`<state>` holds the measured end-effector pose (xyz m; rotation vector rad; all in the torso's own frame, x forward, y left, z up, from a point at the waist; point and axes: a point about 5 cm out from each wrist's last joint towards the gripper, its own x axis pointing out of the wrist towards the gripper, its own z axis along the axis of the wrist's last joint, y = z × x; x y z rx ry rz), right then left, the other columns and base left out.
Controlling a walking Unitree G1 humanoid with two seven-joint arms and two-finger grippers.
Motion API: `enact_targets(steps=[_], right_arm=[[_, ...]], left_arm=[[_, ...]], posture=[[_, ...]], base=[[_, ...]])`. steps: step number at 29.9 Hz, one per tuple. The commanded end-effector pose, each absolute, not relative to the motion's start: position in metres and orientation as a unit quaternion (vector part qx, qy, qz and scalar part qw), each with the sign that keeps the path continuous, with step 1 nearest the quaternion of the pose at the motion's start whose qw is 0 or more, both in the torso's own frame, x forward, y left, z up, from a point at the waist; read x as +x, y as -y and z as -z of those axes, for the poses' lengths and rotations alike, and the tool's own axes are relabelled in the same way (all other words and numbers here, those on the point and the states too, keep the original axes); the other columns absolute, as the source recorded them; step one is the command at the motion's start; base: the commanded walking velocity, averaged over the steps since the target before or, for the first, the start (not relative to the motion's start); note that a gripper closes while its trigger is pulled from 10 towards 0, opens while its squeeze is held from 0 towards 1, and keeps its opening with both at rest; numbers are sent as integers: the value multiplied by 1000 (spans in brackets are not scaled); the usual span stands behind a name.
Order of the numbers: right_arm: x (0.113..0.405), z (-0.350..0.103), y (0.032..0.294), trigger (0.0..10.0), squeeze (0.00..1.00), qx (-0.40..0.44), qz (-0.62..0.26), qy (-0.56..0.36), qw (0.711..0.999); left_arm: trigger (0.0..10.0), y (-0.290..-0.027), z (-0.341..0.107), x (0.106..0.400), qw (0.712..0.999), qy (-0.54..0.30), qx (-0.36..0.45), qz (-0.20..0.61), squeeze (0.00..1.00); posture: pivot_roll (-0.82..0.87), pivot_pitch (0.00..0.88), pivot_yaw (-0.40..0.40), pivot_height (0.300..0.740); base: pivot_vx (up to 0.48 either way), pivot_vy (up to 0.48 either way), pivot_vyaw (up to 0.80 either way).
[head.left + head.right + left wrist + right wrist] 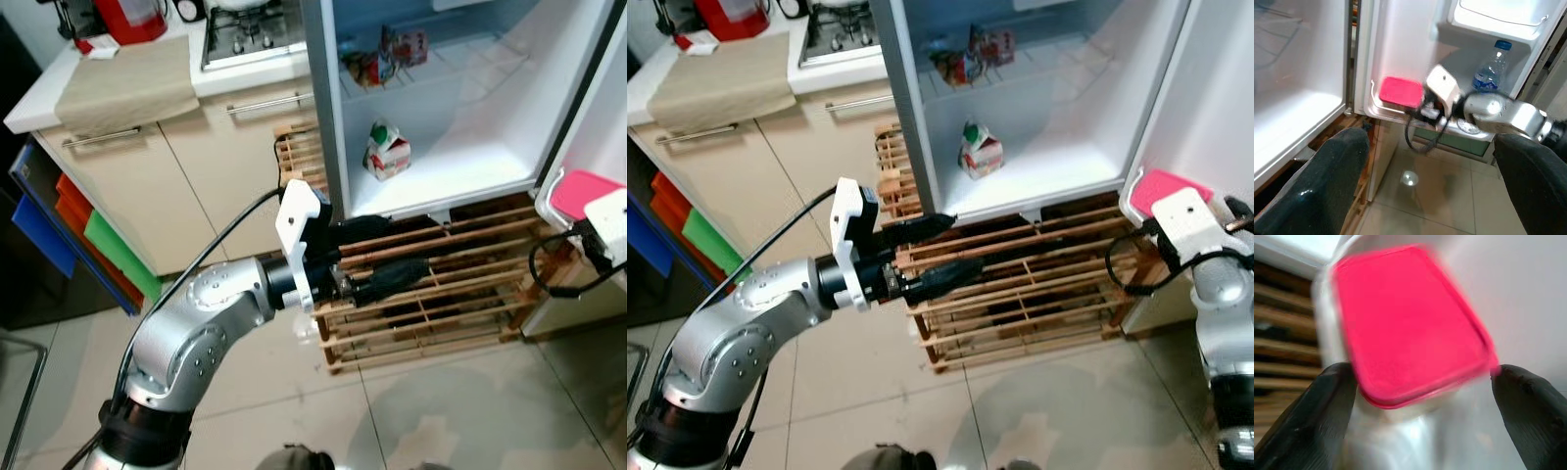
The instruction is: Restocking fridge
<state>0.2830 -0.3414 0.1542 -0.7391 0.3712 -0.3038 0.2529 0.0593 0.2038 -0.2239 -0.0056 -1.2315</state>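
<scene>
Right pincer (1420,377), fingers spread, flanks a pink-lidded container (1410,323), likely rigid, light, slippery; grip its sides. Left pincer (1435,181) spread, empty.

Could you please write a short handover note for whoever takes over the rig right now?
Left pincer: open, idle before the wooden pallet under the fridge.
Right pincer: open around the pink-lidded box in the lowest door shelf; fingers flank it.
Already inside: a carton on the fridge floor, packets on the shelf above, a water bottle in the door.
Left: decide the box's place, then close up.
</scene>
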Motion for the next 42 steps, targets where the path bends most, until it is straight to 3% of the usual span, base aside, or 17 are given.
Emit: enact_targets(steps=[1, 5, 13, 17, 20, 23, 42], right_arm=[[277, -141, 340, 10000, 0, -330, 137, -209, 910], [268, -130, 332, 10000, 0, -242, 132, -233, 933], [268, -140, 328, 10000, 0, -245, 135, -216, 935], [269, -149, 328, 10000, 0, -286, 141, -195, 927], [272, -166, 327, 10000, 0, -385, 156, -151, 897], [273, -166, 326, 10000, 0, -415, 155, -141, 885], [267, -165, 297, 10000, 0, -460, 131, -120, 870]], left_arm=[[10000, -64, -209, 253, 813, 10, -99, 573, 0], [10000, -65, -210, 253, 812, 12, -94, 576, 0], [10000, -65, -213, 253, 813, 16, -91, 575, 0], [10000, -64, -213, 253, 814, 18, -91, 573, 0], [10000, -64, -214, 253, 815, 21, -91, 572, 0], [10000, -63, -214, 253, 815, 22, -92, 572, 0], [10000, -65, -213, 253, 820, 25, -91, 565, 0]], posture=[[-90, 61, 158, 740], [-94, 59, 158, 740], [-95, 57, 157, 740], [-96, 56, 154, 740], [-99, 56, 153, 740], [-99, 55, 151, 740], [-103, 57, 136, 740]], base=[[0, 0, 0], [0, 0, 0], [0, 0, 0], [0, 0, 0], [0, 0, 0], [0, 0, 0], [0, 0, 0]])
